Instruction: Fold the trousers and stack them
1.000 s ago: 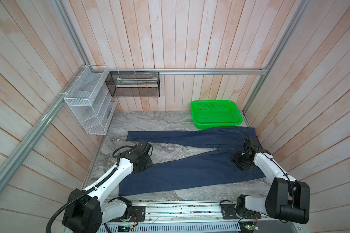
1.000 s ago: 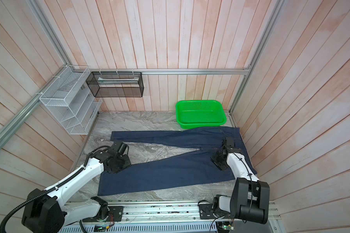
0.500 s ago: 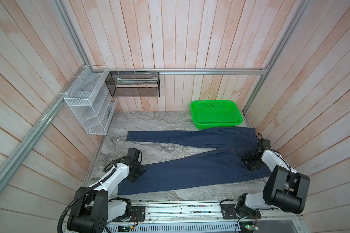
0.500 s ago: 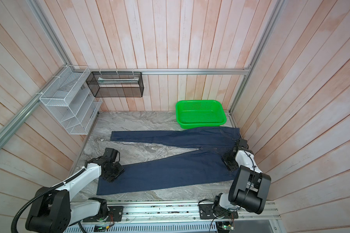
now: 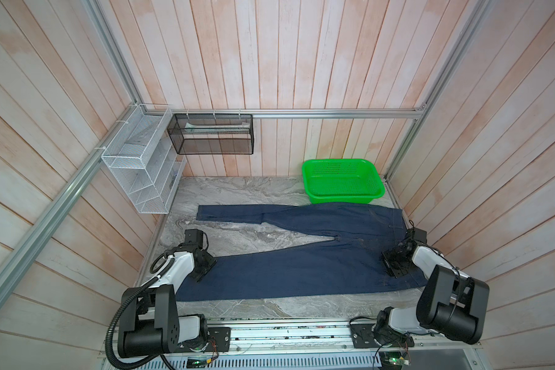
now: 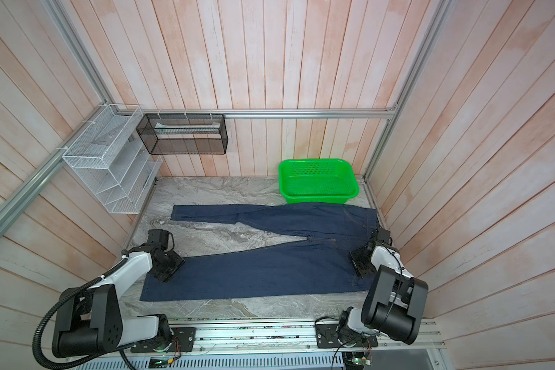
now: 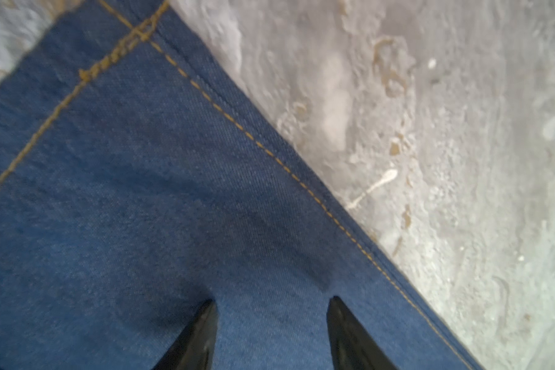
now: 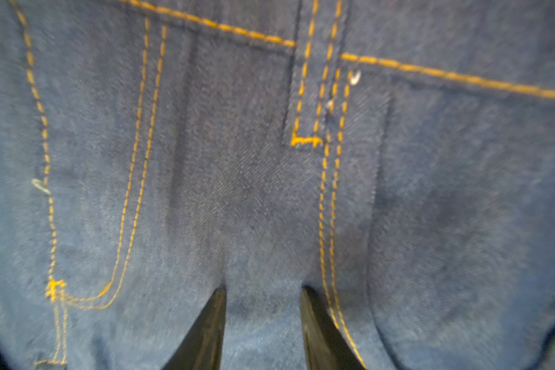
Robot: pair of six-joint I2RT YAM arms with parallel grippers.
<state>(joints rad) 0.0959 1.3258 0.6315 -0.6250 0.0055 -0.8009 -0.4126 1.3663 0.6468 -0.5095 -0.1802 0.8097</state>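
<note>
The trousers lie flat on the marble table in both top views. The waist is at the right and the two legs spread out to the left. My left gripper is low over the hem end of the near leg. In the left wrist view it stands open, tips on plain denim beside the stitched hem. My right gripper is down on the waist end. In the right wrist view it is open over the denim, below a belt loop, with nothing pinched.
A green basket stands at the back right, touching the trousers' far edge. A white wire rack and a black mesh basket hang on the back left walls. Wooden walls close in left and right.
The left gripper has come down and toward the front left onto the near leg's hem end. The right gripper has shifted right and slightly forward over the waist. The trousers have shifted slightly to the left.
</note>
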